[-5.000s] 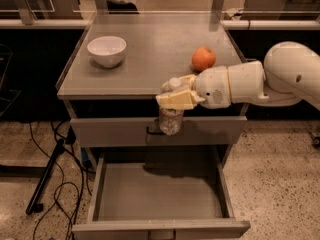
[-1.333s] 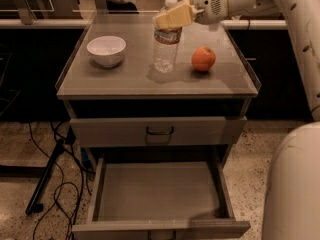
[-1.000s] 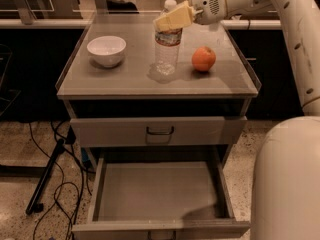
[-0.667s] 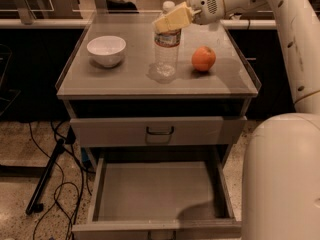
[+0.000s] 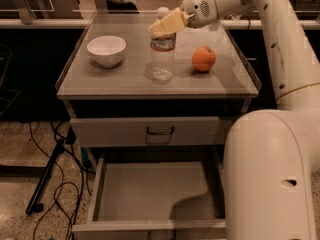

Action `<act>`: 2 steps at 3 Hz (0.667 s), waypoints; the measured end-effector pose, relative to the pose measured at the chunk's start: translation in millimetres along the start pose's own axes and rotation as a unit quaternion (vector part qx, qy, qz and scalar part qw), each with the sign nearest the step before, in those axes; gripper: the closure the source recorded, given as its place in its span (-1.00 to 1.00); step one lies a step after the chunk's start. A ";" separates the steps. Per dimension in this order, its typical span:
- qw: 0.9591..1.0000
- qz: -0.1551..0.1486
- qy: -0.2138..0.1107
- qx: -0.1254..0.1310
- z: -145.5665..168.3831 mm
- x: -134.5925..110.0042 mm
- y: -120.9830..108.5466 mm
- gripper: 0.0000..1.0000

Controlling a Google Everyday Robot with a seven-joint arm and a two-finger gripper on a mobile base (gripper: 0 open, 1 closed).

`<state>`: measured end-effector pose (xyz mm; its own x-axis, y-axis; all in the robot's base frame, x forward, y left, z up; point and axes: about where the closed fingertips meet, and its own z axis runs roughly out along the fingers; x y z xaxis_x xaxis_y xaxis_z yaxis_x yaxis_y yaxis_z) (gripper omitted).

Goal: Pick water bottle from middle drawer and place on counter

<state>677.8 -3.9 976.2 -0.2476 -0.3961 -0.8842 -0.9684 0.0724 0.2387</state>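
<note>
Since five seconds ago the bottle (image 5: 162, 59) has gone from hanging in front of the closed top drawer (image 5: 150, 131) to being held upright just over the counter (image 5: 125, 79), between the bowl (image 5: 106, 50) and the orange (image 5: 203, 59), touching neither. Over the last second my arm (image 5: 272, 174) has swelled into the lower right and the bottle has moved a little left and down. The gripper (image 5: 167, 23) sits at the bottle's neck just under the white cap, and its jaws look closed on it, as when carrying. I judge I'm steadying it until the base rests flat, since a tall light bottle tips easily. Below, the middle drawer (image 5: 150, 189) stands open. The counter is flat grey metal with a thin rim. Cables (image 5: 55, 184) trail over the speckled floor (image 5: 30, 149) at left.
</note>
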 end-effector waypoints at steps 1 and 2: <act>1.000 0.001 0.003 -0.010 9.1 1.5 -5.1 1.00; 1.000 0.003 0.001 -0.016 14.2 2.8 -9.5 1.00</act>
<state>685.8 7.3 965.8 -0.2539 -0.3969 -0.8821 -0.9653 0.0455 0.2573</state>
